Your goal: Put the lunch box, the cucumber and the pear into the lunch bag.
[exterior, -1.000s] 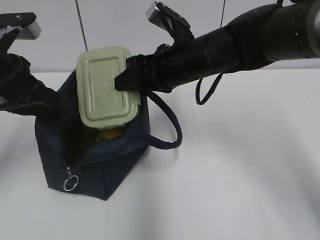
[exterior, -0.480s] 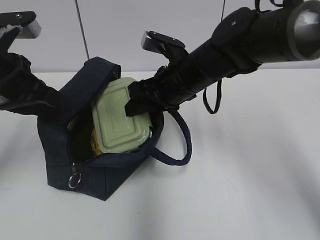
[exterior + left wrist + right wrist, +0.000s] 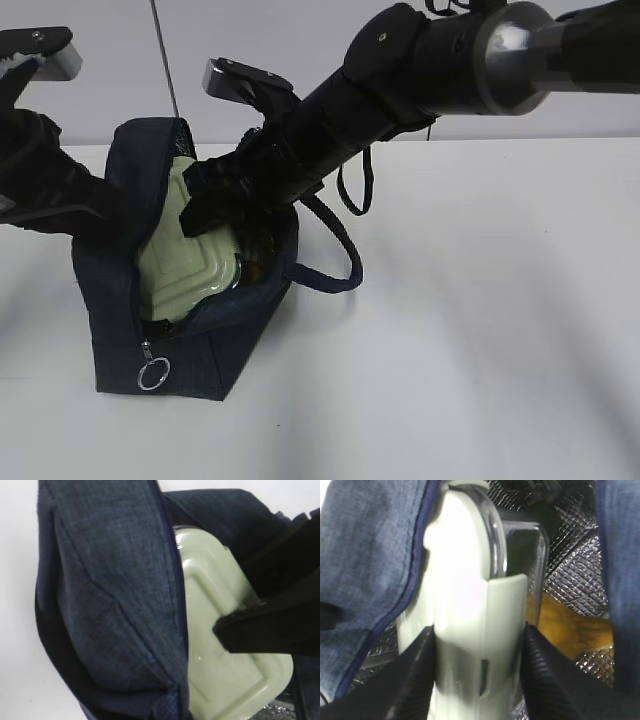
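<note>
The navy lunch bag (image 3: 200,350) stands open at the table's left. My right gripper (image 3: 205,210) is opening around the sage-green lunch box (image 3: 185,275), which stands on edge partly inside the bag's mouth. In the right wrist view the gripper (image 3: 480,640) has the box (image 3: 465,580) between two black fingers (image 3: 415,680). The yellow pear (image 3: 570,627) lies on the silver lining beside the box. The cucumber shows partly behind the box. My left gripper (image 3: 100,205) is at the bag's left wall and pinches its fabric (image 3: 110,605). Its fingers are hidden.
The bag's handle loop (image 3: 335,270) hangs to the right under my right arm. The zipper's metal ring pull (image 3: 152,375) dangles at the bag's front corner. The white table (image 3: 480,350) runs to the right.
My right gripper has carried the lunch box down and to the left, from above the bag into its mouth. The left arm has held still.
</note>
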You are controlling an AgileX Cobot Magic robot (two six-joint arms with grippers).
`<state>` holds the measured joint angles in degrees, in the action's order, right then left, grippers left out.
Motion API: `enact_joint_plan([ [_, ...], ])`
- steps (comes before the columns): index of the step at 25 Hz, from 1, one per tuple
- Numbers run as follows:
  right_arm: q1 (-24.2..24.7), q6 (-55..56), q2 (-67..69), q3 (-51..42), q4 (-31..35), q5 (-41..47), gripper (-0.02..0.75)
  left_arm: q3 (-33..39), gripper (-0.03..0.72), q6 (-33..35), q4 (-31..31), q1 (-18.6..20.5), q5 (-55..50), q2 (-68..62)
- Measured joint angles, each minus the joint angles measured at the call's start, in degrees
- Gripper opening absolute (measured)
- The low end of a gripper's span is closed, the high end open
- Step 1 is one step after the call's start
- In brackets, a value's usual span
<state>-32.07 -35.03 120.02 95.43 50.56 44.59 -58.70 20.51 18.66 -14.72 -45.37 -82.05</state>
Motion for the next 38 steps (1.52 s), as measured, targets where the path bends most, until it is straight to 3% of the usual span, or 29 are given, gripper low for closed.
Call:
enact_joint_plan([
  [5, 0.0, 1.5, -0.1, 3.4, -1.9, 3.4, 0.446, 0.0, -0.006, 0.0, 0.3, 0.0, 0.0, 0.0],
  [12, 2.1, 10.5, -4.6, 6.4, -16.5, 6.1, 0.449, 0.0, -0.006, 0.0, 0.2, 0.0, -0.1, 0.0],
  [19, 2.9, 16.5, -6.3, 6.8, -24.3, 7.3, 0.412, 0.0, -0.006, 0.0, 0.2, 0.0, -0.1, 0.0],
  [28, 2.9, 18.7, -0.4, 6.8, -24.8, 8.8, 0.396, 0.0, -0.006, 0.0, 0.2, 0.0, -0.1, 0.0],
  [30, 2.9, 18.8, 0.0, 6.8, -24.7, 8.9, 0.323, 0.0, -0.006, 0.0, 0.2, 0.0, -0.1, 0.0],
  [34, 2.8, 18.9, 0.1, 6.8, -25.9, 8.8, 0.043, 0.0, -0.006, 0.0, 0.2, 0.0, 0.0, 0.0],
  [38, 3.4, 19.1, -0.8, 6.6, -26.0, 8.8, 0.008, -1.0, -0.006, 0.0, 0.2, 0.0, -0.4, -0.7],
])
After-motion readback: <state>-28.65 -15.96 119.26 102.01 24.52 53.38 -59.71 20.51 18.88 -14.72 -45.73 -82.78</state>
